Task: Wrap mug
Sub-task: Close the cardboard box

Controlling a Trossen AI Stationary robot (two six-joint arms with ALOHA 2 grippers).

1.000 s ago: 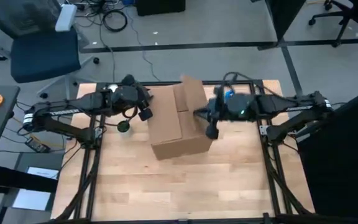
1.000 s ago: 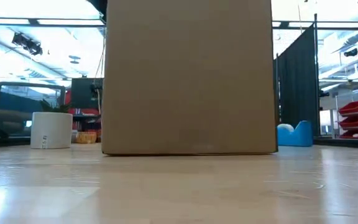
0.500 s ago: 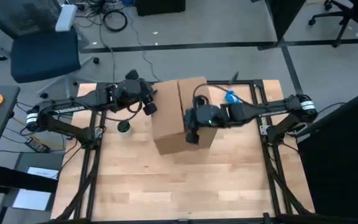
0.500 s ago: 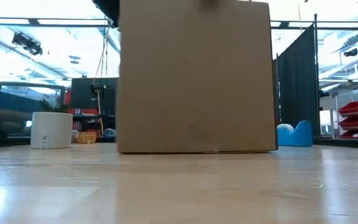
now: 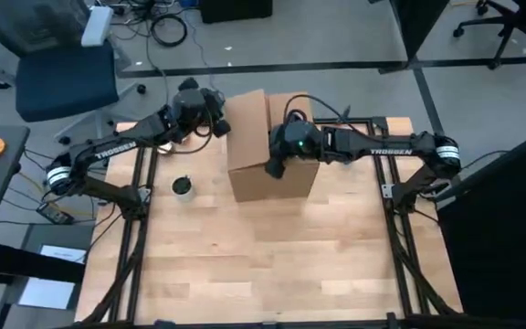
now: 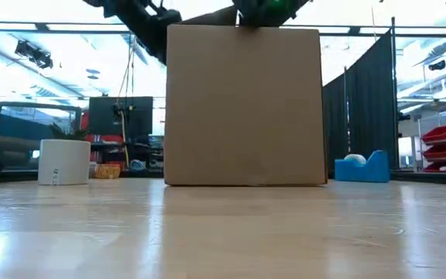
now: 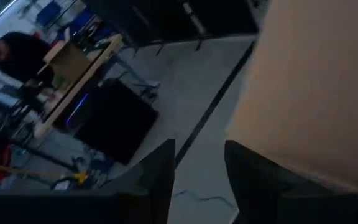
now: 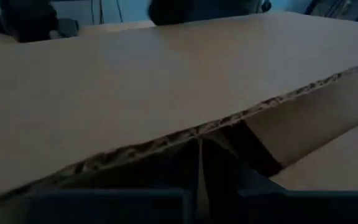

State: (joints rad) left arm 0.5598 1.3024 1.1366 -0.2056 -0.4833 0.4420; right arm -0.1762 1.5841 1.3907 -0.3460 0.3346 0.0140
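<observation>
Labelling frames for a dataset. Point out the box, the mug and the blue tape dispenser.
box [image 5: 247, 146]: high view, left top flap.
mug [image 5: 183, 186]: high view, dark opening, seen from above.
tape dispenser [image 6: 360, 167]: low view, blue body right of the box.

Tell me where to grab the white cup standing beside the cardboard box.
Take the white cup across its round wall near the rim, coming straight down. It stands upright, apart from the cardboard box, with room around it and no handle showing. The left gripper is probably the nearer one.
</observation>
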